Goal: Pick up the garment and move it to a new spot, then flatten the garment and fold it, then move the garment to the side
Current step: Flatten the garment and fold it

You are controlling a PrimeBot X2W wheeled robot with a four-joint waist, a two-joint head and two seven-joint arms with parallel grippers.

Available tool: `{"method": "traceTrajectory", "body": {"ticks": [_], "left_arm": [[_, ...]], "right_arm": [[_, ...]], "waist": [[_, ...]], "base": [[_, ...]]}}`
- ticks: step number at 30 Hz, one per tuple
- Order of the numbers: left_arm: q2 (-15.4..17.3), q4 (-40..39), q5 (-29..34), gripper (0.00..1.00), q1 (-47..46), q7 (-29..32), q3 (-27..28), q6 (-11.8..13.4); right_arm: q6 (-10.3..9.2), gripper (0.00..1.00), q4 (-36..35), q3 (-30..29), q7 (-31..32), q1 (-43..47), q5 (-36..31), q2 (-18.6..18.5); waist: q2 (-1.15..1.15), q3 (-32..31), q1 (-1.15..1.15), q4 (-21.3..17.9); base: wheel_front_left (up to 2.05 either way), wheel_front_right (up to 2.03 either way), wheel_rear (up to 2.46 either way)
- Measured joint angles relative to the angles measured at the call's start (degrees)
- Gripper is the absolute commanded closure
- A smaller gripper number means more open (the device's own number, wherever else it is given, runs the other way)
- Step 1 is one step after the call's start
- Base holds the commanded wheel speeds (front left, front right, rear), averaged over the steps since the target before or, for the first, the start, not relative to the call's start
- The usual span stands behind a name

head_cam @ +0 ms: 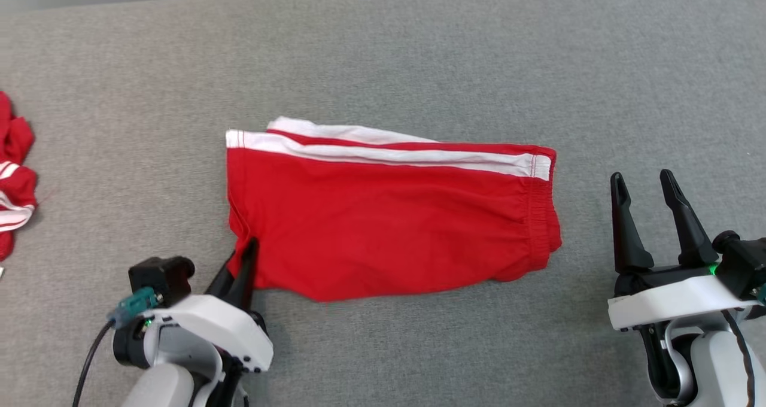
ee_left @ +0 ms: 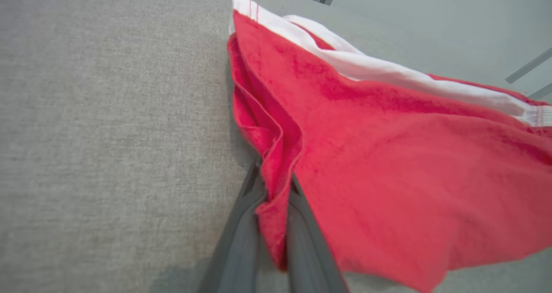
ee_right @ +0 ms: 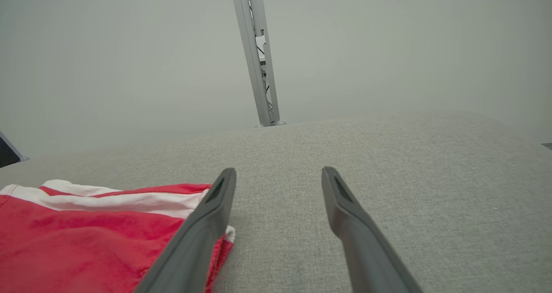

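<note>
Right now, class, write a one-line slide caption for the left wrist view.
The left gripper, shut on a bunched corner of the red shorts lying on the grey surface.

On my right wrist camera, the right gripper point(ee_right: 278, 172) has its two dark fingers spread wide apart, pointing across the grey fabric bench point(ee_right: 431, 176). The red garment point(ee_right: 86, 237) with white stripes lies flat at lower left, its end partly behind one finger. A grey metal post point(ee_right: 258, 69) stands past the bench's far edge.
</note>
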Motion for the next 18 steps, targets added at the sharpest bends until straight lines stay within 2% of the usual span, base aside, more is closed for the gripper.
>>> {"method": "traceTrajectory", "body": {"ticks": [5,6,7,13,18], "left_arm": [[-0.6,-4.6,-0.5,1.0,3.2,0.1,-0.2,1.4],[-0.9,-5.0,-0.9,0.34,3.4,-0.2,0.0,1.5],[-1.2,-5.3,-1.0,0.0,3.5,-0.8,0.1,1.7],[-2.1,-5.5,1.0,0.0,3.7,-8.4,1.9,3.1],[-0.5,-6.0,6.6,0.0,1.9,-14.9,4.2,4.9]], "right_arm": [[0.0,0.0,-0.7,-0.4,1.1,0.9,-0.6,0.0],[0.0,0.0,-0.8,-0.4,1.5,0.9,-0.8,0.0],[0.0,0.0,-0.9,-0.4,1.5,0.9,-1.0,0.0],[0.0,0.0,-1.6,-0.3,2.2,1.9,-1.9,0.0],[0.0,0.0,-2.0,-0.9,2.7,2.7,-2.6,0.0]], "waist": [[0.0,-1.1,0.0,1.3],[0.0,-1.3,0.0,1.4],[0.0,-1.4,0.0,1.4],[0.0,-2.8,0.0,1.1],[0.0,-4.3,0.0,1.1]], "base": [[0.0,0.0,0.0],[0.0,0.0,0.0],[0.0,0.0,0.0],[0.0,0.0,0.0],[0.0,0.0,0.0]]}}
